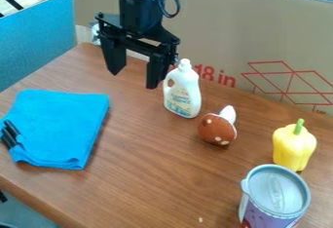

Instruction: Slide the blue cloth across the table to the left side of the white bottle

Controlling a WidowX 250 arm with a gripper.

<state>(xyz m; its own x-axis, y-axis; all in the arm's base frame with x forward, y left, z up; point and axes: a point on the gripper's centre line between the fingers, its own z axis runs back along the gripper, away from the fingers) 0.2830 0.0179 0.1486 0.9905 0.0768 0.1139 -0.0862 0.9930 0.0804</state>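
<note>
The gripper is held, fingers spread, near a white bottle placed by the table's far edge. Leftward, a blue cloth is laid; rightward, a brown toy, possibly a mushroom, yellow pepper and can are set.

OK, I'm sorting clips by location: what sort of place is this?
Probably a robotics lab: a black robot gripper hangs over a wood-grain table, with a printed cardboard panel standing behind.

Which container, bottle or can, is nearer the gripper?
The white bottle, close beside the open gripper; the silver-topped can is farther away, at the picture's bottom edge.
</note>
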